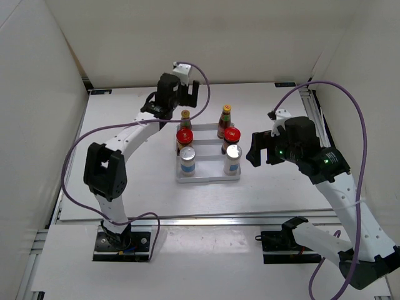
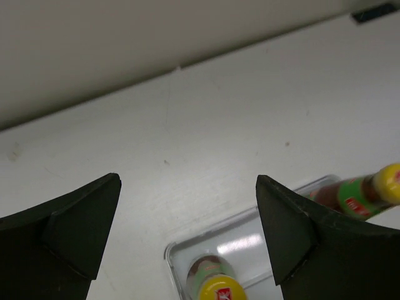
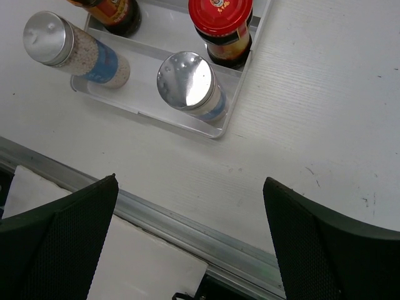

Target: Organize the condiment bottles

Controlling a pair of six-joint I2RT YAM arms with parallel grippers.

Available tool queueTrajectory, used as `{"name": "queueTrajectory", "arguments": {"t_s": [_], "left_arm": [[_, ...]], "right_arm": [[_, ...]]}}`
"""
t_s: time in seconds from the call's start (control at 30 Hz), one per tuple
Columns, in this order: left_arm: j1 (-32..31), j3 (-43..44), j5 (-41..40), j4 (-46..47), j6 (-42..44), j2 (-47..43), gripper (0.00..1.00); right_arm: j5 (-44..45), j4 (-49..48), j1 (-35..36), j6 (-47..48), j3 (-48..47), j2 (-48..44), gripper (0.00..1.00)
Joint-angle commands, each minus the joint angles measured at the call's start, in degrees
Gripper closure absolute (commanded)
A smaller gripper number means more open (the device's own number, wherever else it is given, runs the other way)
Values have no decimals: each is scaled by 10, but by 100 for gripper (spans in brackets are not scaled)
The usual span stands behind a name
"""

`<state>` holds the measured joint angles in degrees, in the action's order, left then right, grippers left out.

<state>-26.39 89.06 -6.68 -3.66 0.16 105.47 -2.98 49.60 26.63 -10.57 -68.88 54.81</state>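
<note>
The condiment bottles stand in a white tray (image 1: 207, 179) in three pairs. At the back are two yellow-capped sauce bottles (image 1: 185, 118) (image 1: 225, 117). Two red-lidded jars (image 1: 184, 137) (image 1: 232, 135) fill the middle. Two silver-capped shakers (image 1: 187, 159) (image 1: 232, 156) stand in front. My left gripper (image 1: 189, 94) hovers open just behind the back-left sauce bottle (image 2: 220, 286), holding nothing; its jaws (image 2: 187, 179) stand wide above the tray's corner (image 2: 178, 253). My right gripper (image 1: 256, 153) is open and empty to the right of the tray. The right wrist view looks down on the nearer shaker (image 3: 185, 78) and jar (image 3: 220, 15).
White enclosure walls rise on the left, back and right. An aluminium rail (image 3: 187, 219) runs along the table's near edge. Purple cables loop over both arms (image 1: 350, 106). A small dark tab (image 1: 284, 84) lies at the back edge.
</note>
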Motion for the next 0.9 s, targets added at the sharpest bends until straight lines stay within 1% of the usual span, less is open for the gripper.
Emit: {"name": "queueTrajectory", "arguments": {"t_s": [0.0,0.07,0.2,0.23,0.3,0.33,0.37,0.4,0.43,0.47,0.53,0.57,0.6,0.63,0.67,0.7,0.73,0.77,0.8,0.83,0.87], "left_arm": [[-2,59,-9,12,3,-83,0],[-2,85,-9,-2,10,-90,0],[-2,131,-48,-60,39,-123,0],[-2,136,-76,-100,39,-148,0],[-2,127,-108,-148,45,-186,0],[-2,109,-147,-171,40,-244,0],[-2,31,-171,-188,21,-284,0],[-2,-29,-191,-183,8,-329,0],[-2,-95,-206,-164,8,-431,0],[3,-217,-215,-136,-11,-483,0],[3,-322,-232,-121,-21,-586,0],[3,-416,-238,-106,-12,-683,0],[3,-458,-252,-81,-12,-729,0],[3,-494,-252,-80,-12,-770,0],[3,-526,-252,-72,-1,-841,0],[3,-578,-246,-71,13,-869,0],[3,-595,-246,-86,13,-891,0],[3,-614,-272,-71,13,-916,0],[3,-615,-272,-71,13,-922,0],[3,-615,-300,-38,21,-922,0],[3,-624,-311,-29,21,-910,0]], "right_arm": [[-7,-10,-2,-11,-29,-2,0],[-7,-10,-2,-11,-29,-2,0],[10,-10,-2,-16,-29,-8,0],[20,-4,-2,-16,-35,-8,0],[47,7,-2,-23,-54,-8,0],[75,7,-2,-30,-59,-8,0],[86,14,-2,-31,-66,-8,0],[95,21,-2,-36,-80,-8,0],[103,21,-2,-36,-80,-8,0],[111,21,-2,-41,-87,-8,0],[136,14,-2,-41,-87,-8,0],[147,5,-2,-47,-79,-15,0],[160,0,-2,-47,-74,-15,0],[176,0,-2,-47,-74,-15,0],[203,0,-2,-56,-68,-15,0],[215,0,-2,-62,-68,-2,0],[227,0,-2,-62,-68,-1,0],[239,0,-2,-67,-68,6,0],[256,0,-2,-67,-68,13,0],[263,0,-2,-67,-68,13,0],[263,6,-2,-73,-68,18,0]]}}
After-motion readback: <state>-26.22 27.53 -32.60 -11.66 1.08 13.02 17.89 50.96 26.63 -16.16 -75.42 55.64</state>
